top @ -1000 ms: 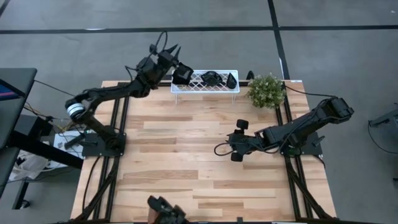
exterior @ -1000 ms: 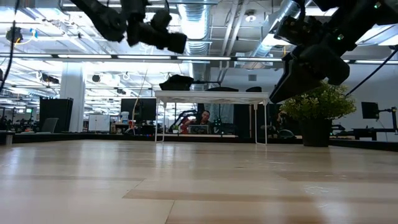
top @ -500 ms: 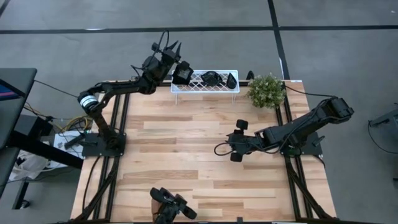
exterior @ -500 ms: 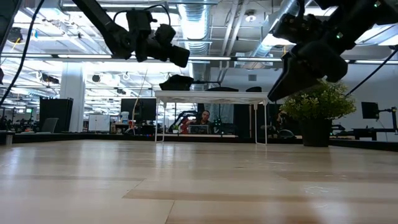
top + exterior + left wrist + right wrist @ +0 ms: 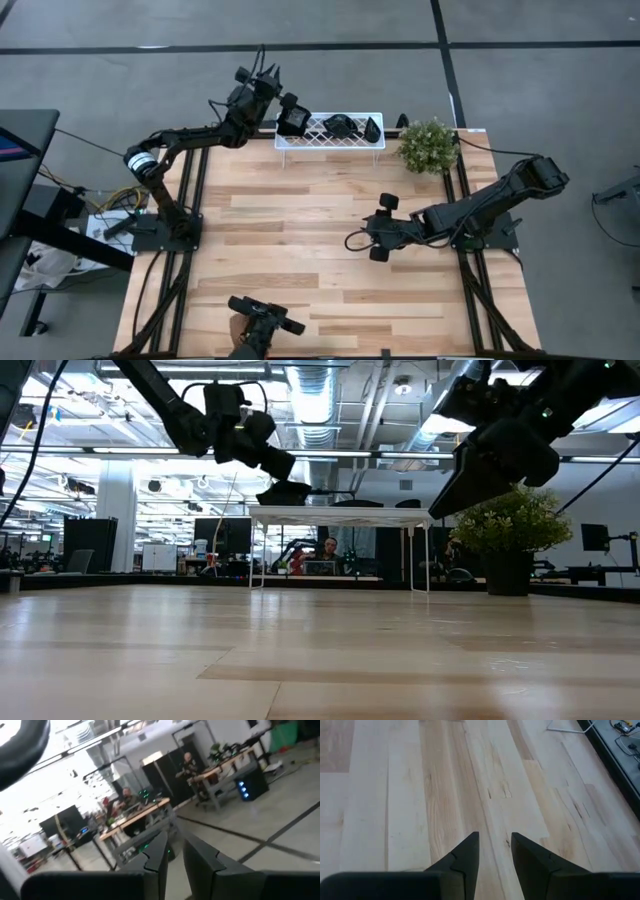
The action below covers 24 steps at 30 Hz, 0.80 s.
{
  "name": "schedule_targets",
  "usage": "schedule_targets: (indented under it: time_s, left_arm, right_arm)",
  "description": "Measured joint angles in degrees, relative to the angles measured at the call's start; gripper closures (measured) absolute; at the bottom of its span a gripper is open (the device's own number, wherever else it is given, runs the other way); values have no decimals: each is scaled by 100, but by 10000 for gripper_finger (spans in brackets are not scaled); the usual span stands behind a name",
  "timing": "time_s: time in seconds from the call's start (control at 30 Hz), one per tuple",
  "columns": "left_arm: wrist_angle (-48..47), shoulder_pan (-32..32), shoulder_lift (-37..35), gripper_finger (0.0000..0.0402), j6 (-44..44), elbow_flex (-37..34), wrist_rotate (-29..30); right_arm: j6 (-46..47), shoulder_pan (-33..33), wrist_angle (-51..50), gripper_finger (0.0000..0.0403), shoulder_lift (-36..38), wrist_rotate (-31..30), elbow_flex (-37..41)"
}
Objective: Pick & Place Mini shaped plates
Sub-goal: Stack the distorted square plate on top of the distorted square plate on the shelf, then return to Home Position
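Note:
Three mini shaped plates, glossy black, rest on a white lattice rack at the table's far edge: one at its left end, one in the middle, one toward the right. My left gripper hovers past the table's far edge, beyond the left-end plate, pointing level. Its fingers stand a narrow gap apart with nothing between them. My right gripper hangs open over bare wood right of the table's middle, and its wrist view shows mostly planks.
A green potted plant stands right of the rack at the far right corner. At the near edge a person's hand holds a dark object. Bare wood lies between the rack and the near edge.
My left gripper has sunk and now sits beyond the plate at the rack's left end. The plates have not moved. The dark object at the near edge has shifted about.

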<state>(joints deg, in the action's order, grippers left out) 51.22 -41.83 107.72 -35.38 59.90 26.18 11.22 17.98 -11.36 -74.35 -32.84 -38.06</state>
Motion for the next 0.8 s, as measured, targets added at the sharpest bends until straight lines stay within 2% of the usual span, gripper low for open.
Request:
schedule_targets:
  time_s: [0.33,0.6,0.8]
  left_arm:
    - [-693,-126,0,344,24,0,357]
    - [-789,64,-2,344,176,0,484]
    - [-1400,272,-102,344,190,0,1174]
  right_arm:
    - [-17,0,-14,295,0,0,0]
    - [-2,0,-16,295,0,0,0]
    - [70,0,-30,295,0,4,0]
